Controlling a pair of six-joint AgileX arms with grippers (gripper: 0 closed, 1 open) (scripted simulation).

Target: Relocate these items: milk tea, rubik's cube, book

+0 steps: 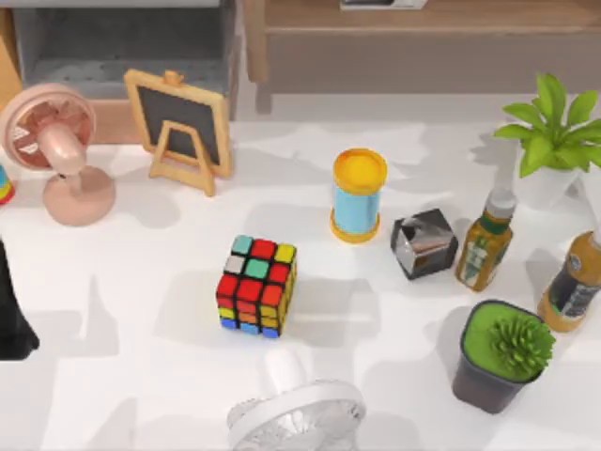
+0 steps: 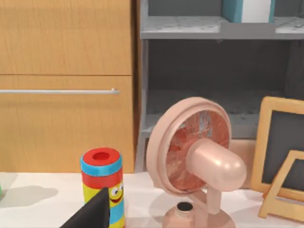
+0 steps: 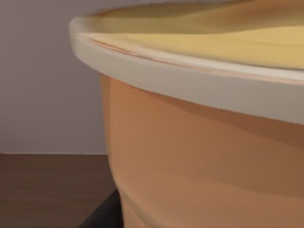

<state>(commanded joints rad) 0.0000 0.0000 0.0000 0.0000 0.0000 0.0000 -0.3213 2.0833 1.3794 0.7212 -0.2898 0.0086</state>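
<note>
The milk tea (image 3: 204, 156) is right up against my right wrist camera, a tan cup under a pale lid rim, with a dark sliver of my right gripper (image 3: 102, 216) at the lower edge of the frame and a brown surface behind. I cannot tell whether that gripper is clamped on the cup or merely beside it. My left gripper (image 2: 95, 213) is a dark wedge at the bottom of the left wrist frame, and I cannot tell its state either. Just past it stands a striped tube (image 2: 102, 185), then the pink fan (image 2: 194, 161). Behind them are a cabinet (image 2: 64, 80) and a grey shelf (image 2: 190, 28). The teal and white thing (image 2: 247, 9) at the upper right of that frame may be the book, but I can't be sure.

In the top view my left arm (image 1: 13, 315) sits at the left edge, mid height. The rubik's cube (image 1: 255, 287) stands in the middle of the frame, well to the right of that arm and apart from everything round it. It is turned a little off square to the table (image 1: 113, 376). Being a cube, it has no long axis to line up with. I judge the left arm the nearer for it. Farther right stand the yellow-capped can (image 1: 359, 195) and the grey cube (image 1: 424, 244), which is not mine to move.
</note>
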